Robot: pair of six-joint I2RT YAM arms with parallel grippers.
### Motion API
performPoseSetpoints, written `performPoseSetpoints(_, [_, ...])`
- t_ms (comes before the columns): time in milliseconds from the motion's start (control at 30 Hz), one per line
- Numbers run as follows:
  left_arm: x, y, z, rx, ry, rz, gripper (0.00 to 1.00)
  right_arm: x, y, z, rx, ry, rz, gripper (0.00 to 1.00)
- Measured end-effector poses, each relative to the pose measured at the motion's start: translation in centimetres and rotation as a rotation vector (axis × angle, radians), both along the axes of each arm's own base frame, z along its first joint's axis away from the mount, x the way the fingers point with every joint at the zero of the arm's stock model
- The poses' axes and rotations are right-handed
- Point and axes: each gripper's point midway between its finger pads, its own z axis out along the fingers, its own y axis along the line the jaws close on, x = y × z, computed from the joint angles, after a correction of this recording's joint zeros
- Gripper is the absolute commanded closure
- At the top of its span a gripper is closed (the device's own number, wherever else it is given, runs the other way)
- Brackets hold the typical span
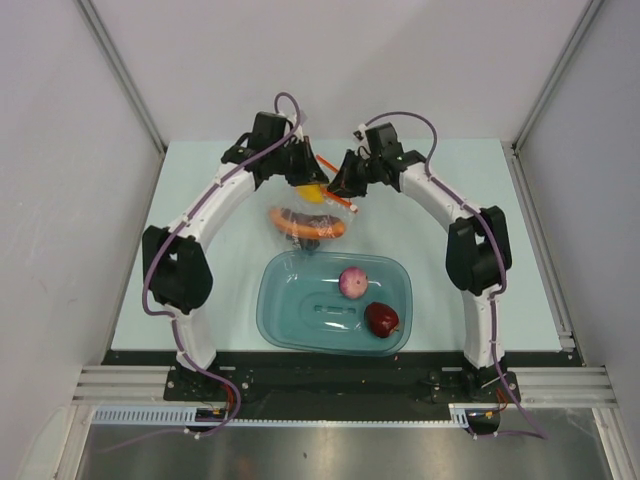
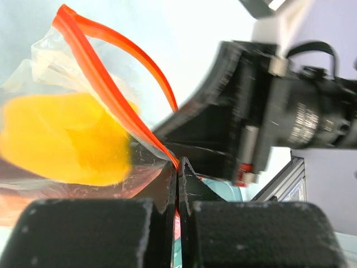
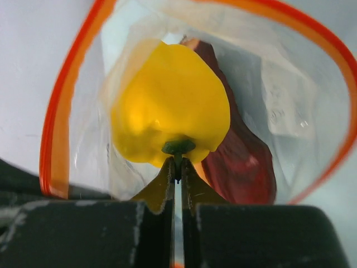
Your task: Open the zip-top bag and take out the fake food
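The zip-top bag (image 1: 305, 215) hangs open between my two grippers above the table. My left gripper (image 1: 301, 172) is shut on its orange-red zip strip (image 2: 106, 89), with the strip pinched between the fingertips (image 2: 177, 167). My right gripper (image 1: 341, 188) reaches into the bag mouth (image 3: 67, 111) and is shut on the green stem (image 3: 178, 147) of the yellow bell pepper (image 3: 173, 106). The pepper also shows through the plastic in the left wrist view (image 2: 61, 139). The orange-and-maroon slice (image 3: 240, 162) lies in the bag behind the pepper, low in the bag in the top view (image 1: 306, 226). A dark berry cluster shows at the bottom of the bag.
A teal translucent tub (image 1: 280, 310) stands just in front of the bag. It holds the pink-purple onion (image 1: 352, 282) and the dark red apple (image 1: 381, 319). The right arm's body (image 2: 268, 106) fills the right side of the left wrist view.
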Motion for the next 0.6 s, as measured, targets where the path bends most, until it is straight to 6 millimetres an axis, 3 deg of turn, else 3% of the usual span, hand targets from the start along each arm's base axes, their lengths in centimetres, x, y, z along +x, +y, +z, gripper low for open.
performPoseSetpoints(133, [0.3, 0.5, 0.0, 0.000, 0.000, 0.011, 1.00, -0.7, -2.1, 0.4, -0.081, -0.012, 0.011, 1.00])
performPoseSetpoints(333, [0.7, 1.1, 0.1, -0.001, -0.002, 0.025, 1.00, -0.3, -5.9, 2.2, -0.174, -0.061, -0.008, 1.00])
performPoseSetpoints(467, [1.0, 1.3, 0.4, -0.005, -0.008, 0.031, 1.00, -0.1, -7.9, 5.2, -0.218, -0.132, -0.027, 1.00])
performPoseSetpoints(600, [1.3, 1.4, 1.0, -0.009, -0.019, 0.036, 1.00, -2.1, -8.8, 8.3, -0.256, -0.203, -0.003, 1.00])
